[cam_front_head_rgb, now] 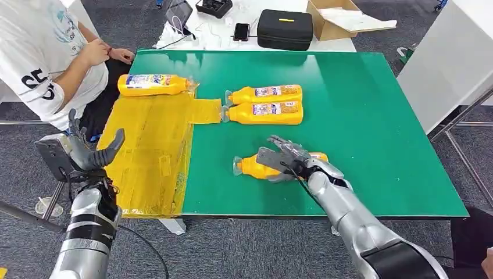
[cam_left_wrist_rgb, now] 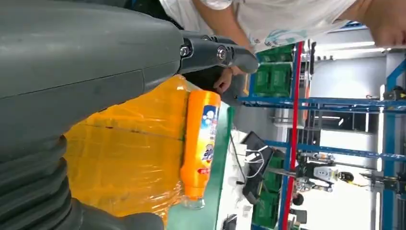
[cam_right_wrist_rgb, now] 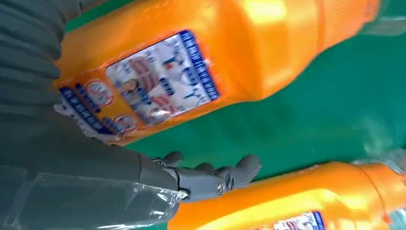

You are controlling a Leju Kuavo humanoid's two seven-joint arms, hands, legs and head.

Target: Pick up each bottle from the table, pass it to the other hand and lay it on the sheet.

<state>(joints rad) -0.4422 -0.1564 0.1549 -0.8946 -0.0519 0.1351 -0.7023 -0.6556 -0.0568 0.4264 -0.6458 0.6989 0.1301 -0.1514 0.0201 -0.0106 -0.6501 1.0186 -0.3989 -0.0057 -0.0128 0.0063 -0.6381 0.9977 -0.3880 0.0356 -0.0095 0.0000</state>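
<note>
head view: the right hand (cam_front_head_rgb: 288,158) sits over the near bottle (cam_front_head_rgb: 256,167) at six o'clock on the green worktop (cam_front_head_rgb: 372,116), fingers draped on it; whether it grips yet i cannot tell. two more bottles (cam_front_head_rgb: 266,103) lie at twelve, one bottle on the sheet (cam_front_head_rgb: 152,85) at ten. left hand (cam_front_head_rgb: 87,152) spread wide, holding nothing.

left wrist view: yellow sheet (cam_left_wrist_rgb: 129,158) bears that bottle.

right wrist view: the round, smooth bottle could roll away if the fingers (cam_right_wrist_rgb: 215,175) close off-centre.
</note>
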